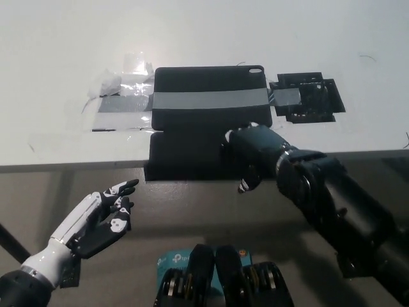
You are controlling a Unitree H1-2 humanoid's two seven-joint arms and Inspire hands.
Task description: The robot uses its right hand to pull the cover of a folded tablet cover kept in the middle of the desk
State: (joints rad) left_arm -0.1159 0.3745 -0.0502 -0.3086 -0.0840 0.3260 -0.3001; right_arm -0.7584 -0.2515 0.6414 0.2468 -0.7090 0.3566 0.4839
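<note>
The white surface [211, 32] fills the upper part of the view, its near edge running across the middle. On it, centred near that edge, lies the black tablet cover [209, 99], strapped down by a band of grey tape [208, 100] that runs on to the left over clear tape [121, 89] and to the right onto a patch of black tape [310, 99]. The cover's front flap [188, 153] is folded out toward the robot and hangs past the surface's edge. The black right hand [252, 157] sits at the flap's right end with its fingers curled on it, apparently gripping it, though the contact itself is hard to see. The white left hand [102, 220] rests low at the left, below the surface, holding nothing with fingers spread. The risk from here appears to be the flap slipping from a shallow grip, or a hard pull peeling the tape and dragging the whole cover off the edge. No containers are in view.
</note>
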